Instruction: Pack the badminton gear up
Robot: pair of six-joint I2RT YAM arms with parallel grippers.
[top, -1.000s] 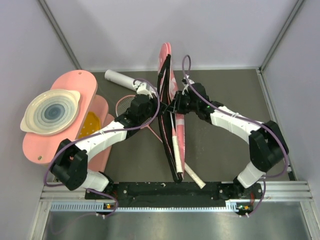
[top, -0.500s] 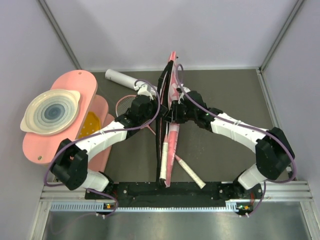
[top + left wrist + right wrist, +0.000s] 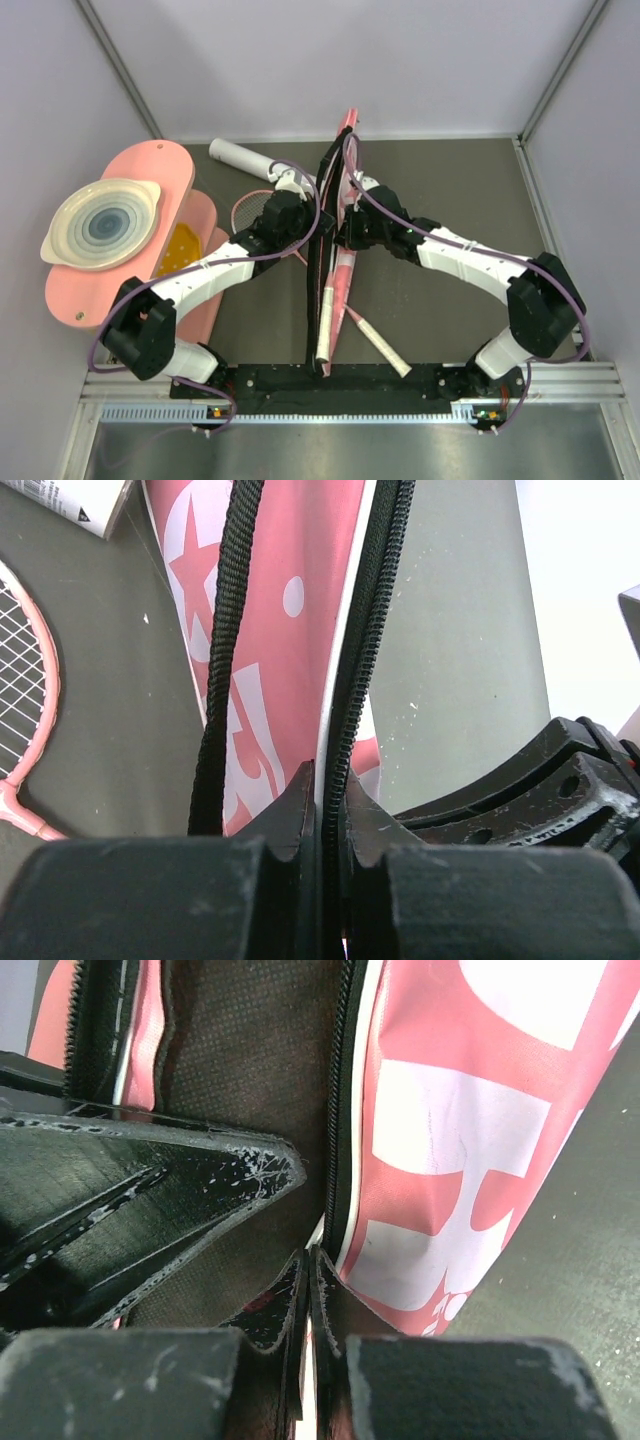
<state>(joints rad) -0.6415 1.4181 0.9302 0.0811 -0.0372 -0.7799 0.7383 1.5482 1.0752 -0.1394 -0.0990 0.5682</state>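
At the middle of the table, a pink racket-shaped bag [image 3: 341, 283] with white lettering and a black zip stands on its edge, running from the far wall toward the near rail. The left gripper [image 3: 327, 780] is pressed together on the bag's black zip edge from the left. The right gripper [image 3: 307, 1260] pinches the opposite edge from the right. A pink-framed racket [image 3: 252, 203] lies flat under the left arm. A long white tube [image 3: 238, 155] lies at the far left. A white racket handle [image 3: 380, 345] lies just right of the bag's near end.
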